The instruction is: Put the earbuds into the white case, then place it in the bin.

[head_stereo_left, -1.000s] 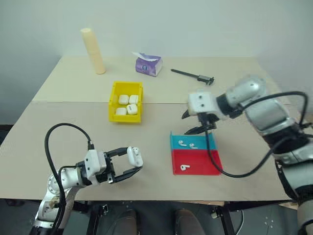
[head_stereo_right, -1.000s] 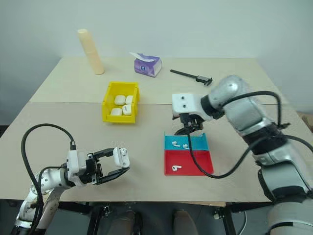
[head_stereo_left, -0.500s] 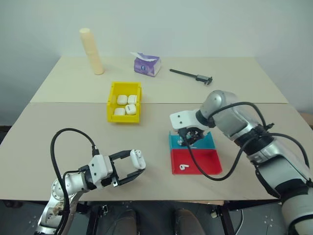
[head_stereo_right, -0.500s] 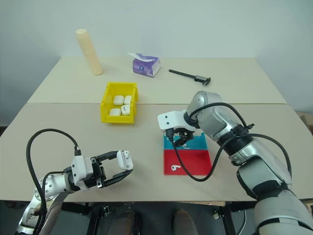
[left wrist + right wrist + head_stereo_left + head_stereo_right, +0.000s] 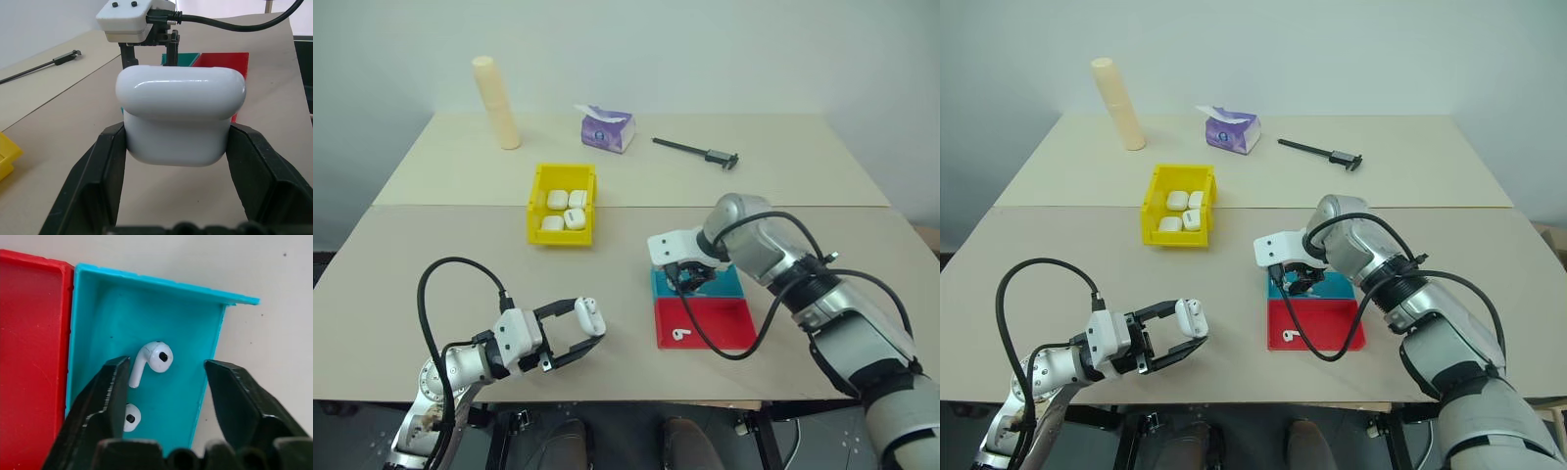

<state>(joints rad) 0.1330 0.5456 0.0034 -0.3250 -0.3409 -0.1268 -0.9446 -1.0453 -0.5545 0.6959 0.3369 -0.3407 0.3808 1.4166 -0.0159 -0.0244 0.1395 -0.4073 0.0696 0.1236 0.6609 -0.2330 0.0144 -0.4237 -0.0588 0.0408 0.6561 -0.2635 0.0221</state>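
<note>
Standing at our pale beige table (image 5: 460, 255) before a plain white wall (image 5: 724, 49), we pinch the white case (image 5: 588, 315) in our left gripper (image 5: 591, 329). Our right gripper (image 5: 164, 382) hangs spread over the earbuds (image 5: 151, 360) in the blue tray (image 5: 98, 313). The bin (image 5: 536, 201) sits well apart.

Overall light: bright, even and soft, seemingly from overhead.
Shadows: faint and short beside the yellow bin (image 5: 563, 203) and the cream cylinder (image 5: 498, 102) at upper left of the head views.
Glare: a pale highlight runs along the top of the white case (image 5: 180, 115) in the left wrist view.
Focus: the head views are slightly soft throughout; in the right wrist view one earbud (image 5: 152, 360) is crisp while the black fingers (image 5: 98, 411) at the bottom edge blur.
</note>
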